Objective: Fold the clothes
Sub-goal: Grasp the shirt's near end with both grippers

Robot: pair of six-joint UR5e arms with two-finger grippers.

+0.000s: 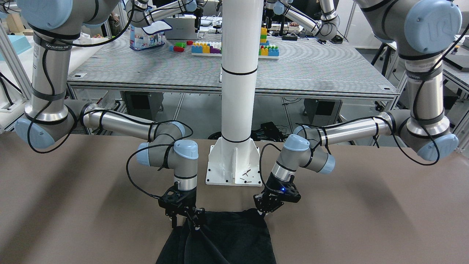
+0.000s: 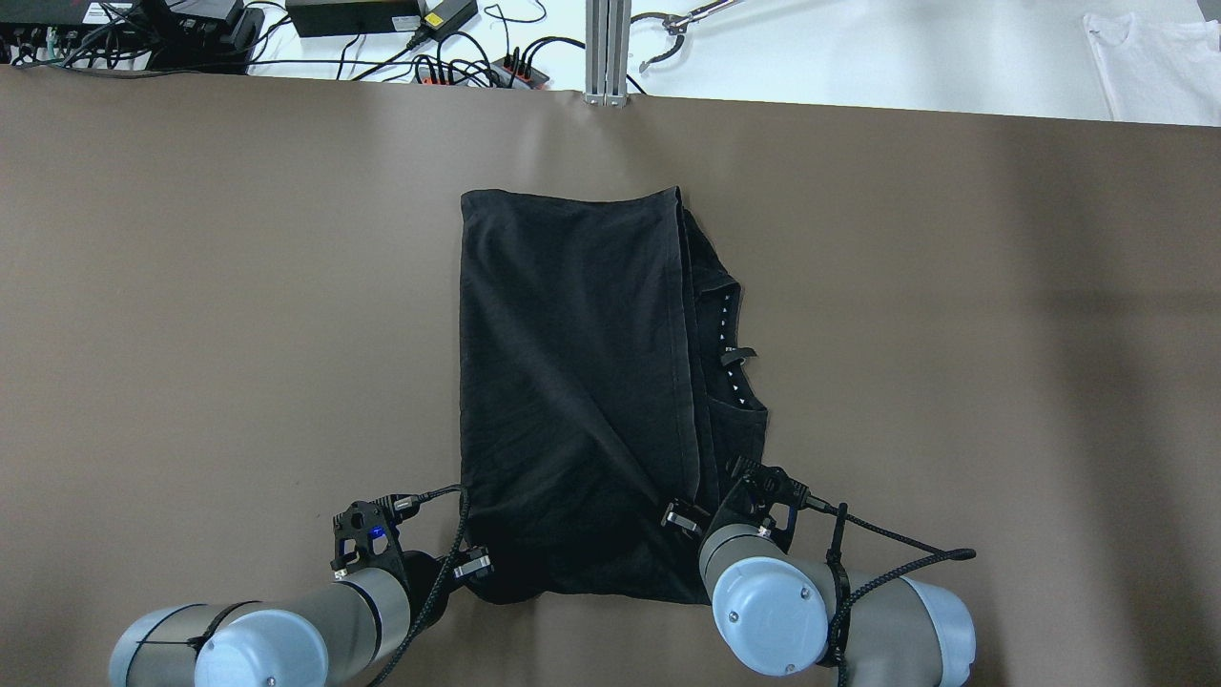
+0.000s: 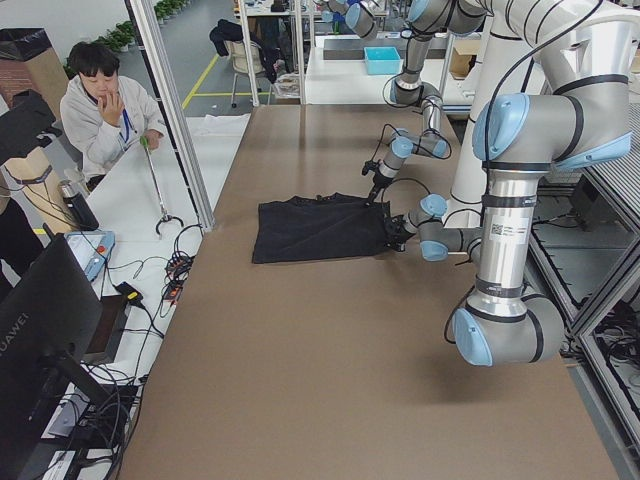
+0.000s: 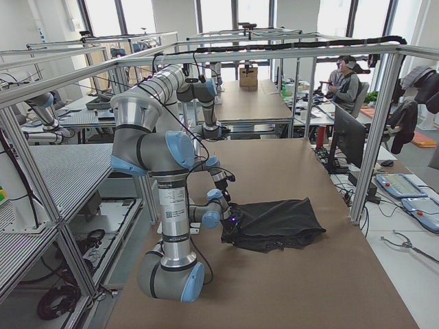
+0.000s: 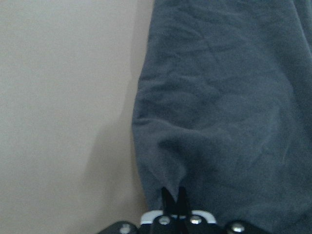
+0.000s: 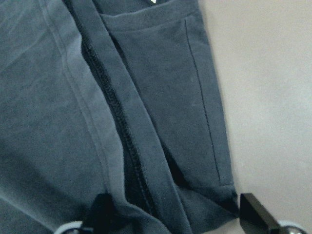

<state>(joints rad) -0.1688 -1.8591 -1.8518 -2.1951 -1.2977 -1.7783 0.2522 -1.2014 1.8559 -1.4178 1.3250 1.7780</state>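
Note:
The clothes (image 2: 572, 382) are one black garment lying on the brown table (image 2: 191, 286), folded lengthwise, with a hemmed flap over its right part. My left gripper (image 2: 474, 569) is at the near left corner. In the left wrist view, this gripper (image 5: 174, 197) is shut, pinching the fabric edge (image 5: 224, 122). My right gripper (image 2: 692, 515) sits at the near right corner. The right wrist view shows it (image 6: 175, 214) open, its fingers (image 6: 253, 209) wide apart astride the hemmed corner (image 6: 161, 97). From the front, the left gripper (image 1: 265, 211) and right gripper (image 1: 190, 220) both meet the garment's (image 1: 234, 238) edge.
The white pole's base plate (image 1: 234, 165) stands just behind both grippers. Cables and power bricks (image 2: 353, 14) line the far edge, and a white cloth (image 2: 1154, 57) lies at the far right. A seated person (image 3: 100, 110) is beyond the table's far side.

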